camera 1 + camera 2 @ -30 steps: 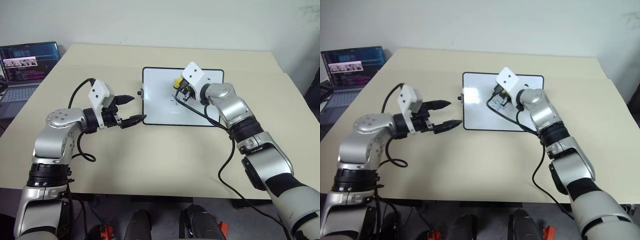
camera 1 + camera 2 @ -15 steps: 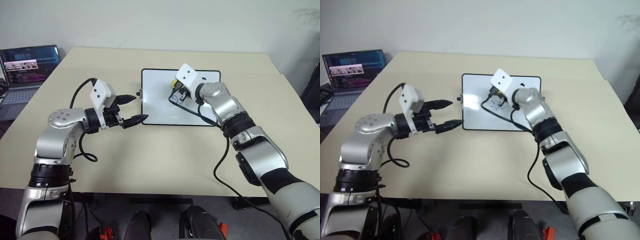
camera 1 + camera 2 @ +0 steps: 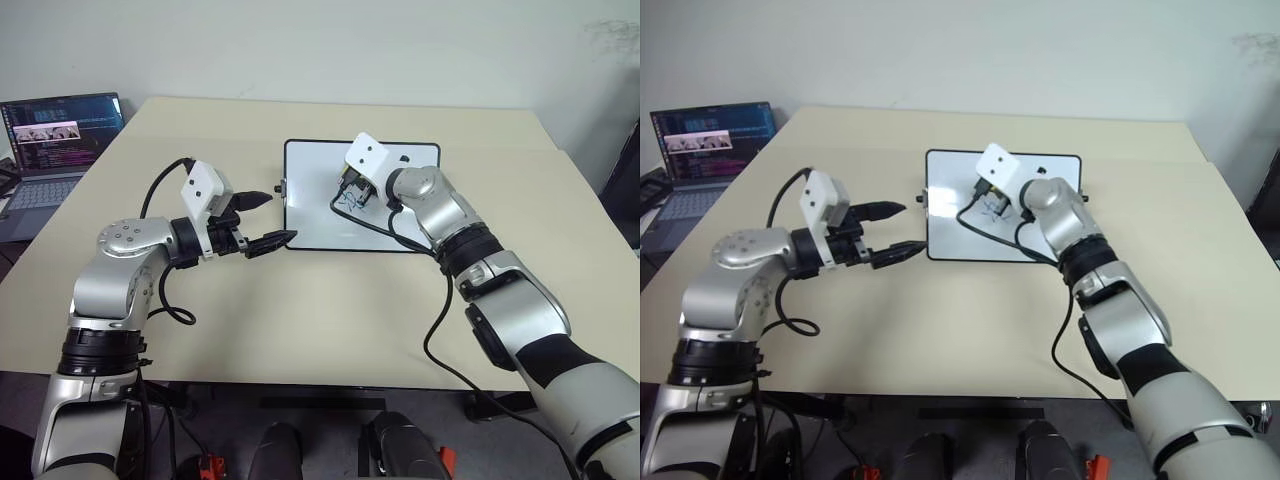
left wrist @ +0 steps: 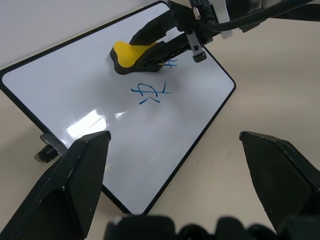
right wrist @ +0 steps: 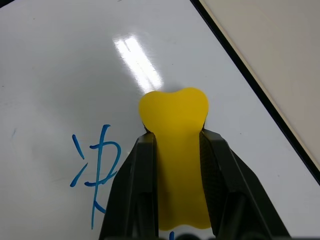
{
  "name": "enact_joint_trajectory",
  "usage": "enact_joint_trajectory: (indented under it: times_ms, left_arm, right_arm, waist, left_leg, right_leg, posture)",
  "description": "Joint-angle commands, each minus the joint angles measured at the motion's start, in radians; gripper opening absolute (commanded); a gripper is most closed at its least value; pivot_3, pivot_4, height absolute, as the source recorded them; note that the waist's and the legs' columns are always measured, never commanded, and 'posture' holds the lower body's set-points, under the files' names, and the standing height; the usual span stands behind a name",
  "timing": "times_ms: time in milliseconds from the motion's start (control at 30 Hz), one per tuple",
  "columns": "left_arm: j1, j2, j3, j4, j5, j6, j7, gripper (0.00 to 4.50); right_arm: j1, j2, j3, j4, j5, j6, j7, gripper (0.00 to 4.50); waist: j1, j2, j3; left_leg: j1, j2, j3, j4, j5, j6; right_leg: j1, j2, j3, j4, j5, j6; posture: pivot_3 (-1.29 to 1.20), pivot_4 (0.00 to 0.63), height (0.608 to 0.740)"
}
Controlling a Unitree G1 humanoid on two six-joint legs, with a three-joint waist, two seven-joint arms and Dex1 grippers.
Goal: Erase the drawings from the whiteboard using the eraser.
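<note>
The whiteboard (image 3: 312,205) lies flat on the table's far middle. My right gripper (image 3: 348,192) reaches over its centre, shut on the yellow eraser (image 4: 131,54), which sticks out past the black fingers (image 5: 142,165). Whether the eraser touches the board I cannot tell. A blue drawing (image 4: 150,92) sits just beside the eraser on the near side. Another drawing (image 4: 171,62) is half hidden under the fingers. My left gripper (image 3: 265,218) hovers open at the board's left edge, holding nothing.
An open laptop (image 3: 60,130) stands at the table's far left corner. A small black knob (image 3: 281,186) juts from the board's left side, close to my left fingertips. The right wrist's black cable (image 3: 400,232) loops over the board's near right part.
My right wrist has moved left with the eraser over the board's middle, hiding most of the yellow block in the head views. The left arm has not moved. The head view shifted slightly.
</note>
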Motion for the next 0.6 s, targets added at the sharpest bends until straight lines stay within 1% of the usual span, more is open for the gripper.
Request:
enact_joint_trajectory:
  times_ms: [33,133,233,367,533,600]
  left_arm:
    - [-0.011,0.007,0.013,-0.033,-0.010,-0.007,0.000,4.50]
    - [-0.014,0.008,0.012,-0.033,-0.011,-0.005,-0.001,4.50]
    - [-0.013,0.010,0.014,-0.037,-0.012,-0.003,-0.002,4.50]
    - [-0.009,0.013,0.017,-0.045,-0.014,0.002,-0.001,4.50]
    - [-0.005,0.012,0.023,-0.054,-0.019,0.005,0.003,4.50]
    - [-0.012,0.010,0.022,-0.048,-0.018,0.003,0.004,4.50]
  right_arm:
    - [0.063,0.008,0.056,0.003,-0.033,0.040,0.089,0.82]
    - [0.102,0.011,0.069,-0.031,-0.045,0.044,0.102,0.82]
    - [0.143,0.006,0.087,-0.074,-0.054,0.057,0.126,0.81]
    - [0.222,-0.007,0.126,-0.146,-0.065,0.086,0.199,0.81]
    - [0.239,-0.019,0.136,-0.171,-0.076,0.109,0.215,0.80]
    - [0.229,-0.022,0.129,-0.151,-0.079,0.101,0.194,0.80]
  waist:
    - [0.000,0.000,0.000]
    - [-0.003,0.000,0.000]
    - [-0.005,0.000,0.000]
    - [-0.005,0.000,-0.001]
    - [-0.005,0.000,-0.001]
    - [-0.005,0.000,-0.001]
  left_leg:
    - [0.003,0.000,0.000,-0.001,0.000,0.000]
    - [0.012,0.001,0.000,-0.004,0.000,0.000]
    - [0.012,0.001,0.000,-0.004,0.000,0.000]
    - [0.012,0.001,-0.001,-0.004,0.000,0.000]
    - [0.014,0.001,-0.002,-0.003,0.000,0.000]
    - [0.014,0.001,-0.002,-0.003,0.000,0.000]
  right_leg:
    - [0.003,0.000,0.000,-0.001,0.000,0.000]
    - [0.013,0.000,-0.001,-0.006,-0.001,0.000]
    - [0.013,0.000,-0.001,-0.006,-0.001,0.000]
    - [0.014,0.000,-0.001,-0.007,-0.001,0.000]
    - [0.017,0.000,-0.001,-0.007,-0.001,0.000]
    - [0.017,0.000,-0.001,-0.008,-0.001,0.000]
  posture:
    - [0.00,0.150,0.740]
    - [0.00,0.150,0.740]
    - [0.00,0.150,0.740]
    - [0.00,0.150,0.740]
    - [0.00,0.150,0.740]
    - [0.00,0.150,0.740]
